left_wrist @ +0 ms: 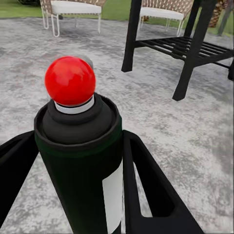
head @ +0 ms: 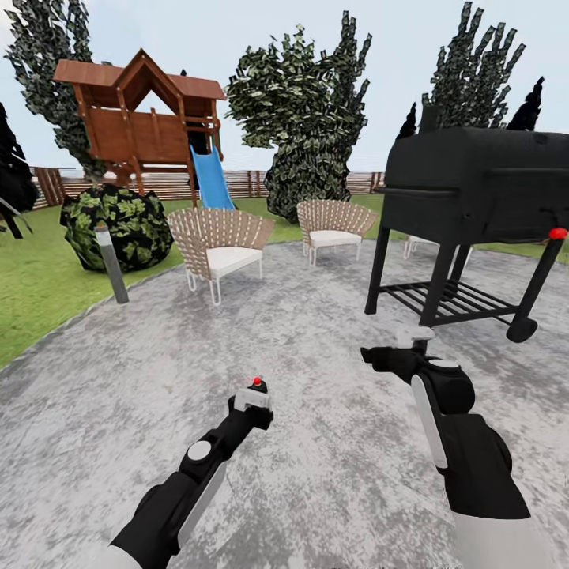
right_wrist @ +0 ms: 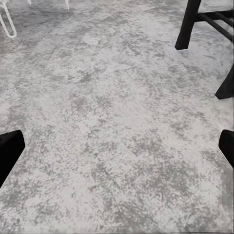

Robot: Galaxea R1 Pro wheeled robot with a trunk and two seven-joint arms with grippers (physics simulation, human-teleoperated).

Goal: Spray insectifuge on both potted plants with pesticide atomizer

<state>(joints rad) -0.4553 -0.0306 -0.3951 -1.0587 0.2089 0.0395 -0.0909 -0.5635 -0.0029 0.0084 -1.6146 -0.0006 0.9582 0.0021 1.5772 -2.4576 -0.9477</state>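
Left gripper point(head: 251, 411) is squeezed tight around the pesticide atomizer point(head: 254, 393). In the left wrist view the two black fingers point(left_wrist: 146, 180) press on both sides of the dark bottle point(left_wrist: 83, 161), and its round red tip point(left_wrist: 70, 81) pokes up above the black collar. The bottle is held over the grey gravel patio point(head: 300, 442), in front of the robot and a bit to the left.

Right gripper point(head: 395, 359) is spread wide and holds nothing. In the right wrist view one black fingertip point(right_wrist: 9, 151) sits far from the other, with bare gravel between them.

Ahead on the right stands a big black grill point(head: 474, 213) on legs. Two woven chairs point(head: 217, 241) with white cushions sit farther back. On the left are a grey bollard lamp point(head: 111, 265), a dark round bush point(head: 118, 225), green lawn point(head: 32, 284) and a wooden playhouse point(head: 142, 118) with a blue slide point(head: 209, 178).
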